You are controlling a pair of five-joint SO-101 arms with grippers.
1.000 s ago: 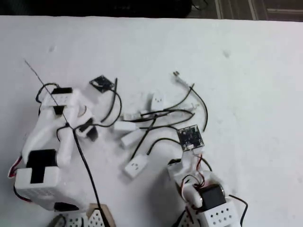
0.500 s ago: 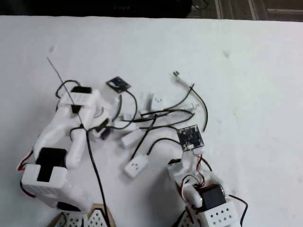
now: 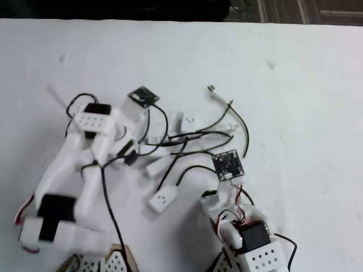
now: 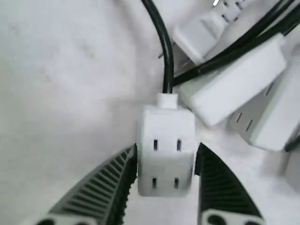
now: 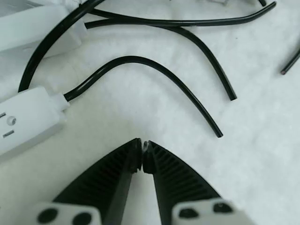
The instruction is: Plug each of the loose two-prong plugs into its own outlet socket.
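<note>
Left claw (image 4: 166, 154) clamps a white outlet block (image 4: 165, 140) by its sides; its slots show empty, and a black cord (image 4: 164, 51) leaves its far end. On the table (image 3: 295, 68) that grip sits at 9 o'clock of the cable heap (image 3: 193, 139). Another socket (image 3: 163, 199) lies at 6 o'clock, a loose plug (image 3: 211, 89) at 1 o'clock. Right claw (image 5: 141, 151), tips pressed together on nothing, sits at 5 o'clock. No plug looks seated, so by my reading every pairing remains.

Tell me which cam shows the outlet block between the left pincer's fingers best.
Left wrist view: the outlet block sits centred between the fingers of the left pincer, four slots and black cord clear. High view: the left arm hides most of it. The right wrist view faces another outlet.
</note>
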